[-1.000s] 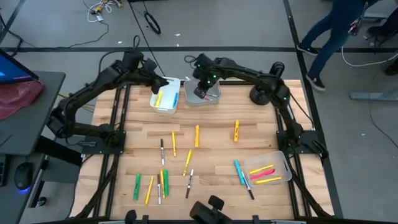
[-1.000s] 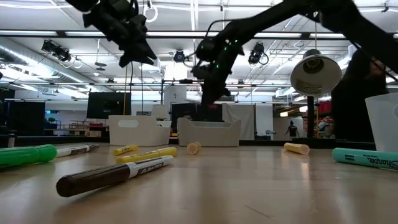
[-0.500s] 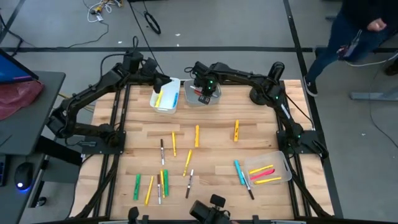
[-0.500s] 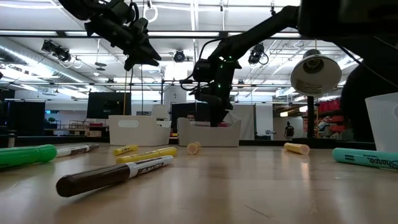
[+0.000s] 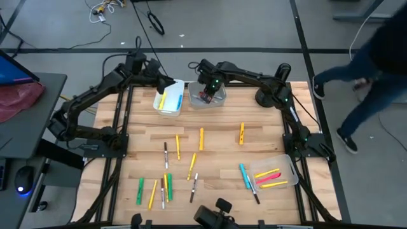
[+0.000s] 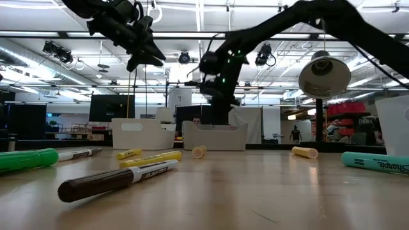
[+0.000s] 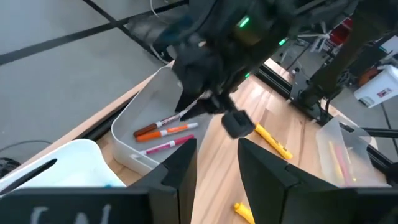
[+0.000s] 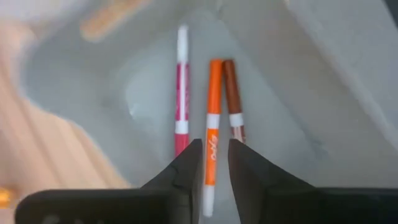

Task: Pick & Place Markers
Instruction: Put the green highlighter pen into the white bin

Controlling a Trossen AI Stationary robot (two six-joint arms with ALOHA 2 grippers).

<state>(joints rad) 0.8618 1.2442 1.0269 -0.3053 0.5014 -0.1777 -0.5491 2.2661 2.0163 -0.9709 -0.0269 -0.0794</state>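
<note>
Your right gripper (image 5: 205,95) hangs over the grey bin (image 5: 216,102) at the bench's far edge, fingers slightly spread above an orange marker (image 8: 212,124) lying there. Markers are light, stiff, slick sticks (they roll), so pinch mid-barrel. Left gripper (image 5: 166,84), fingers parted and empty, waits over the white bin (image 5: 180,104).

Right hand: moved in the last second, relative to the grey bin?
Yes. In the high view the right hand has dropped from above the grey bin into it, near three markers.
</note>
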